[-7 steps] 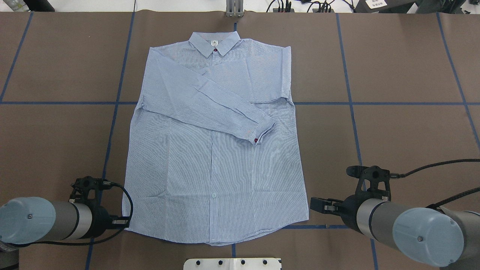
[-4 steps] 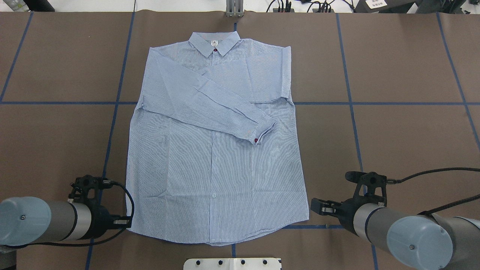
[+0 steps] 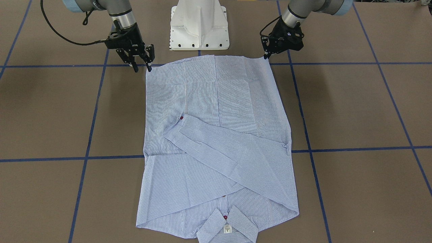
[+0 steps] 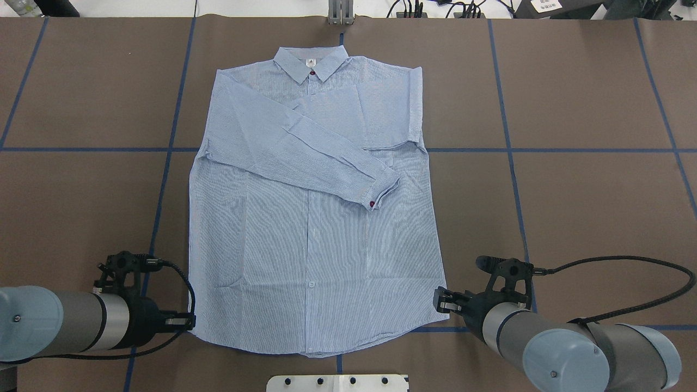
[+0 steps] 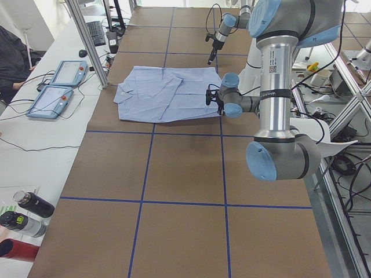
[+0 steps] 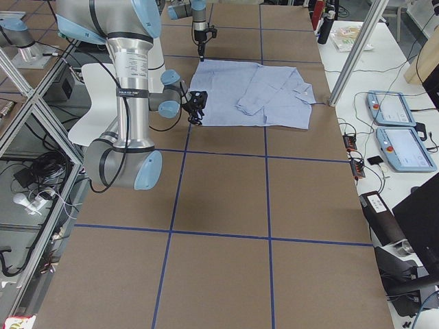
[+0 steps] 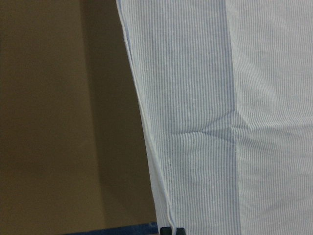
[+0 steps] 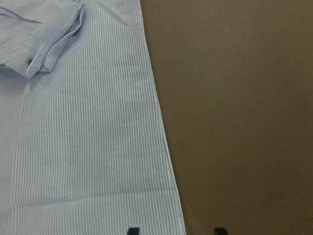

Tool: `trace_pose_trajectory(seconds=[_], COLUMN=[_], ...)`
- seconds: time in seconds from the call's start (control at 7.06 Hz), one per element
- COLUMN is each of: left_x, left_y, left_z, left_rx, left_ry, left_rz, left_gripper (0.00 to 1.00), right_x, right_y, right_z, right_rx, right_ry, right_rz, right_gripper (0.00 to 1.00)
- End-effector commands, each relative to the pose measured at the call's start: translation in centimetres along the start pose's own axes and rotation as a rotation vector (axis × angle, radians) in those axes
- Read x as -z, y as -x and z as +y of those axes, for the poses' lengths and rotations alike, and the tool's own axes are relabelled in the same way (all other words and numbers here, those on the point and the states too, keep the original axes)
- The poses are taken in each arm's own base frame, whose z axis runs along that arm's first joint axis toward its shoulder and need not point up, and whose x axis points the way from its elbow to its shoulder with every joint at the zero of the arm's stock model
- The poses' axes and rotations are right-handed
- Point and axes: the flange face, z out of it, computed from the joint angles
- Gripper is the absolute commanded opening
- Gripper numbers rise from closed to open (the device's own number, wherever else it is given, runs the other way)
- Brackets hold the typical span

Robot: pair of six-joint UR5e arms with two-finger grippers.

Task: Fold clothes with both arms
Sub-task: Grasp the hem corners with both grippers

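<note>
Left gripper [image 4: 186,322] sits low at the hem corner of the shirt [image 4: 310,245] on the robot's left. Its wrist view shows the jaws almost together with the fabric edge running into them, so we judge it pinched on that corner. Right gripper [image 3: 141,66] stands at the opposite hem corner with its jaws wide apart. They straddle the shirt's side edge, and we record nothing held there.

We find the shirt lying flat and face up on the brown table [image 4: 588,207], centred between the arms. Its collar [image 4: 310,62] is at the far side and its hem [image 4: 326,348] is nearest the robot.

Progress, as we assess it:
- Both sleeves are already laid across the chest. The upper one runs diagonally, and its cuff [image 4: 377,193] rests on the body.
- The body is not yet folded and lies at full length.
- The right gripper has yet to close on its corner.
- The hem then has to be carried towards the collar, and any further fold made after that.

We rate the task as early to midway.
</note>
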Motion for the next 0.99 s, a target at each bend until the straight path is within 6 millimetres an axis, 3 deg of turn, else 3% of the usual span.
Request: trace_pose_trajectory(seconds=[0.0, 0.43, 0.85], left_x=[0.0, 0.1, 0.0], left_y=[0.1, 0.0, 0.1], left_z=[0.0, 0.0, 0.0], left_rx=[0.001, 0.001, 0.001], left_ry=[-0.001, -0.001, 0.000], left_rz=[-0.002, -0.002, -0.003], left_gripper=[0.00, 0.00, 0.00], right_x=[-0.5, -1.6, -1.7], right_y=[0.3, -0.3, -0.2], right_z=[2.2, 4.1, 4.6], right_rx=[-0.005, 0.015, 0.023], right_ry=[-0.021, -0.035, -0.040], right_rz=[-0.004, 0.015, 0.019], right_gripper=[0.55, 0.49, 0.45])
